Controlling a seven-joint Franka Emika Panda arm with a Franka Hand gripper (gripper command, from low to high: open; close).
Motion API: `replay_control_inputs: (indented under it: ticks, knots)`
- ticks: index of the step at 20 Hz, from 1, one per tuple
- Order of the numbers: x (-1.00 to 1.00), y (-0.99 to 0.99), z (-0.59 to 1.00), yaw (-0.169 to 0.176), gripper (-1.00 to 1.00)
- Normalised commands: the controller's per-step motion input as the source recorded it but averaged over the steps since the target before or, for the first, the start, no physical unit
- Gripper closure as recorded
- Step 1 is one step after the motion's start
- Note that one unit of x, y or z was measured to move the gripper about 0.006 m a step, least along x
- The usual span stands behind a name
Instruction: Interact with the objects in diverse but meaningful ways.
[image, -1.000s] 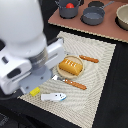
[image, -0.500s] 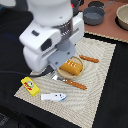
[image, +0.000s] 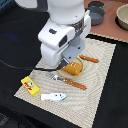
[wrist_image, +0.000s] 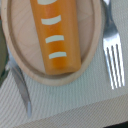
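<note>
Orange bread loaf (wrist_image: 56, 35) lies on the round plate (wrist_image: 22, 65), directly beneath my gripper; I cannot tell whether its jaws are apart. Descending off-centre, I could strike the fork (wrist_image: 113, 55) or tip the plate.

A tan round plate (wrist_image: 20, 55) sits on a pale woven placemat (image: 102, 85) spread over a dark table (image: 12, 35). A fork (wrist_image: 114, 52) lies just beside the plate on one side, a knife (wrist_image: 21, 90) on the other. Grey pots (image: 96, 14) and a beige bowl (image: 122, 17) stand well apart, on the brown surface beyond the mat.
</note>
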Motion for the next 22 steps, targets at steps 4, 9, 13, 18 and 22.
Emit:
replay_control_inputs:
  ticks: [4, 9, 13, 18, 22]
  knots:
    - [0.37, 0.21, 0.0, 0.0, -1.0]
    - [0.41, 0.19, -0.04, 0.0, -1.0]
    - [0.43, 0.1, -0.1, 0.0, -1.0]
    - [0.36, 0.05, -0.15, 0.0, -1.0]
    - [0.17, -0.04, -0.21, 0.0, -1.0]
